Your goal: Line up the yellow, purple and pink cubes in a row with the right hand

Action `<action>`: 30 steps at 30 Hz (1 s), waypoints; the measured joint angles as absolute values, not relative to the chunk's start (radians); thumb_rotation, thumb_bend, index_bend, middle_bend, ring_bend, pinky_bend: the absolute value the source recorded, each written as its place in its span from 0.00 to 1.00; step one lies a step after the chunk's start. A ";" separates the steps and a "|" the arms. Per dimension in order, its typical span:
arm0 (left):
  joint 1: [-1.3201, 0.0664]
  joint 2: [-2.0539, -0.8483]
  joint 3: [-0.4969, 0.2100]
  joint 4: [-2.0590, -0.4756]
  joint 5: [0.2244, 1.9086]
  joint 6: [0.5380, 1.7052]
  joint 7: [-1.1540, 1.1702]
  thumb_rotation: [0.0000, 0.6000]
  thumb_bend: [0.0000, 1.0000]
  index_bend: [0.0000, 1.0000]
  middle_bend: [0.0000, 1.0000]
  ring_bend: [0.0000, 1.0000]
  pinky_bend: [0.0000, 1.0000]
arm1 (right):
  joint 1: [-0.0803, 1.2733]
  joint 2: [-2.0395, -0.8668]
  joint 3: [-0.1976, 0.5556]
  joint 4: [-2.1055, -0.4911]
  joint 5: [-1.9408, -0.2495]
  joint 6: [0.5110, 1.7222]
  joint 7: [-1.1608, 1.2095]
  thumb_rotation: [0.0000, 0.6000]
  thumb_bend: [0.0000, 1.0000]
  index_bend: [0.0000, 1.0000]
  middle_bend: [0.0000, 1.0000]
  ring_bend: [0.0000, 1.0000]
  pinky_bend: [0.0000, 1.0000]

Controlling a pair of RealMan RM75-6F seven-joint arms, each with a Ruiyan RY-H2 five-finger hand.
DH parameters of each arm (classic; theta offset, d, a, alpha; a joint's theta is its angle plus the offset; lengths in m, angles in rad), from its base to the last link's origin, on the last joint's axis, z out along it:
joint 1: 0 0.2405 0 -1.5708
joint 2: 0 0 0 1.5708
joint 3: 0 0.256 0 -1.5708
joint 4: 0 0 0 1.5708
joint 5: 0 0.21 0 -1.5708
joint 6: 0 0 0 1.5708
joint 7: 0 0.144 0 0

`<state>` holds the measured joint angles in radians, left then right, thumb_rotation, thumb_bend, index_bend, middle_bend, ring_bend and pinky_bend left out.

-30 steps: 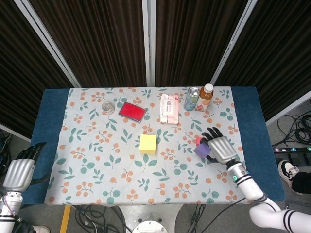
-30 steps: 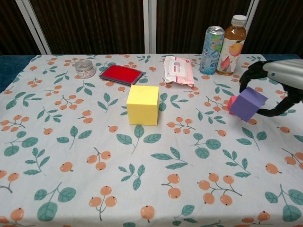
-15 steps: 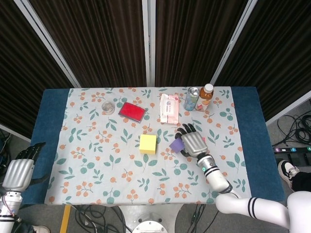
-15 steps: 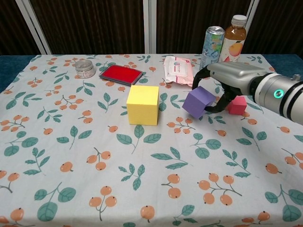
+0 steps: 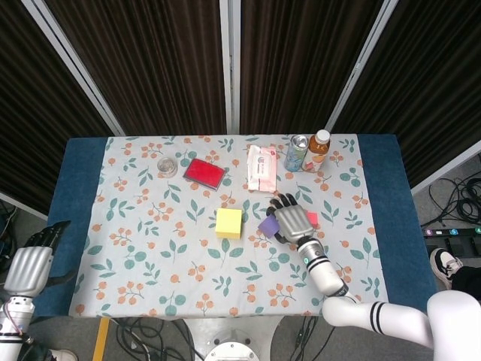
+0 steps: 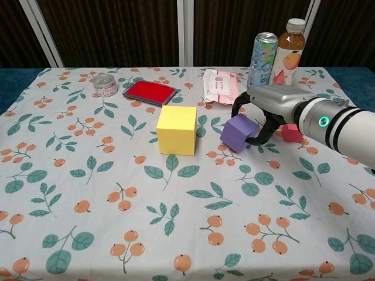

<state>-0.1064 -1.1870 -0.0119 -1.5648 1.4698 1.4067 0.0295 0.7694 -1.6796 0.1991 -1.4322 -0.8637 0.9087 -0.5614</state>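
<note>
The yellow cube [image 5: 229,223] [image 6: 176,130] stands near the middle of the floral tablecloth. Just to its right is the purple cube [image 5: 268,225] [image 6: 239,133], gripped by my right hand [image 5: 292,220] [image 6: 266,111], low over or on the cloth; which of the two I cannot tell. The small pink cube [image 5: 311,218] [image 6: 291,133] lies on the cloth right of the hand, partly hidden behind it. My left hand [image 5: 34,258] hangs off the table's left edge with fingers mostly open and nothing in it.
At the back stand a can [image 6: 262,54], a drink bottle [image 6: 289,48], a tissue pack [image 6: 221,86], a red pad [image 6: 150,92] and a small round tin [image 6: 105,85]. Blue table edge [image 5: 81,171] shows on both sides.
My right hand carried the purple cube leftward from beside the pink cube to just right of the yellow cube, and lowered it. The left hand stayed still.
</note>
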 measured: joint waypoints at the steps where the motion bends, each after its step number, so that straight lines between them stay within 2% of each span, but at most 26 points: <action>1: -0.107 -1.187 -0.012 -1.565 1.470 1.406 0.030 1.00 0.19 0.14 0.22 0.17 0.23 | 0.770 -1.676 0.199 -1.436 -0.856 0.904 -0.559 1.00 0.20 0.26 0.14 0.00 0.00; 7: -0.108 -1.186 -0.013 -1.567 1.469 1.407 0.032 1.00 0.19 0.14 0.22 0.17 0.23 | 0.782 -1.643 0.195 -1.466 -0.820 0.870 -0.544 1.00 0.19 0.19 0.14 0.00 0.00; 18: -0.106 -1.185 -0.012 -1.570 1.468 1.408 0.035 1.00 0.19 0.14 0.22 0.17 0.23 | 0.784 -1.597 0.169 -1.510 -0.811 0.843 -0.486 1.00 0.19 0.18 0.25 0.00 0.00; 30: -0.108 -1.187 -0.013 -1.568 1.470 1.407 0.033 1.00 0.19 0.14 0.22 0.17 0.23 | 0.752 -1.552 0.139 -1.559 -0.850 0.865 -0.409 1.00 0.19 0.18 0.26 0.00 0.00</action>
